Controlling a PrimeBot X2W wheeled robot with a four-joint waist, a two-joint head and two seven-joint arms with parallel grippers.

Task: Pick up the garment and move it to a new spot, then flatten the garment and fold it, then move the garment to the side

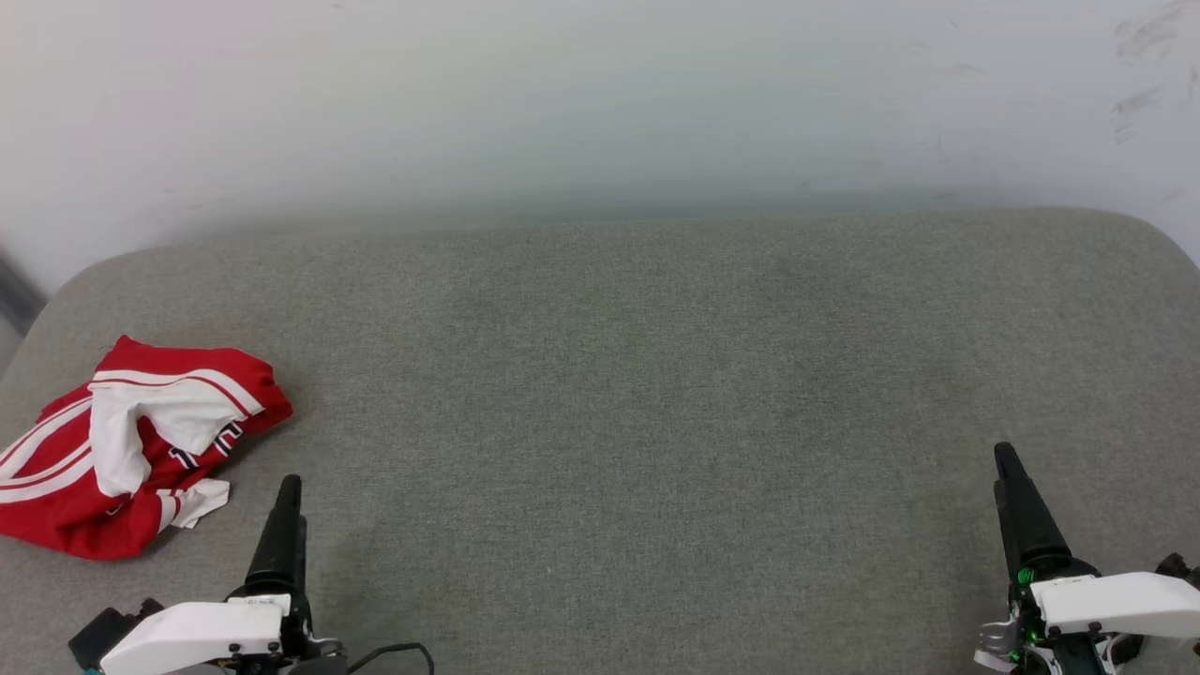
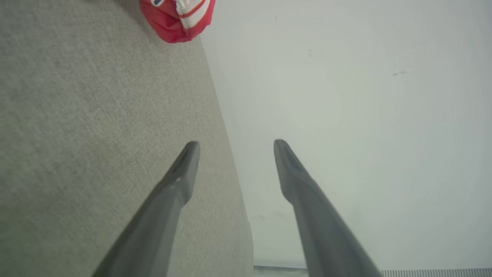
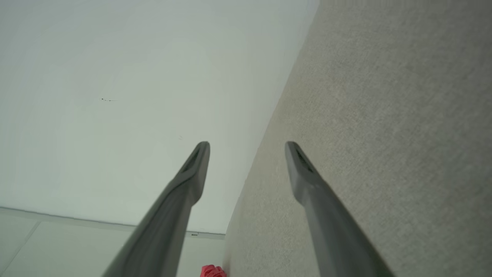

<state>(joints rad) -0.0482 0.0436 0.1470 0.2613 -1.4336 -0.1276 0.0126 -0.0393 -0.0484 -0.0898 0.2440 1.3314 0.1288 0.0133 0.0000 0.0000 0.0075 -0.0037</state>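
The garment (image 1: 122, 445), a red jersey with white sleeves and striped trim, lies crumpled at the left edge of the grey upholstered surface (image 1: 637, 394). A corner of the garment (image 2: 177, 17) shows at the top of the left wrist view, and a small red bit of the garment (image 3: 212, 271) at the bottom of the right wrist view. My left gripper (image 1: 286, 525) hovers just right of the heap, apart from it; seen from the wrist, the left gripper (image 2: 236, 148) is open and empty. At the lower right my right gripper (image 1: 1017, 506) is far from the cloth; the right gripper (image 3: 248, 150) is open and empty.
A pale wall (image 1: 600, 103) rises behind the surface's far edge. The surface has rounded back corners at left and right. A strip of pale floor (image 3: 57, 246) shows in the right wrist view.
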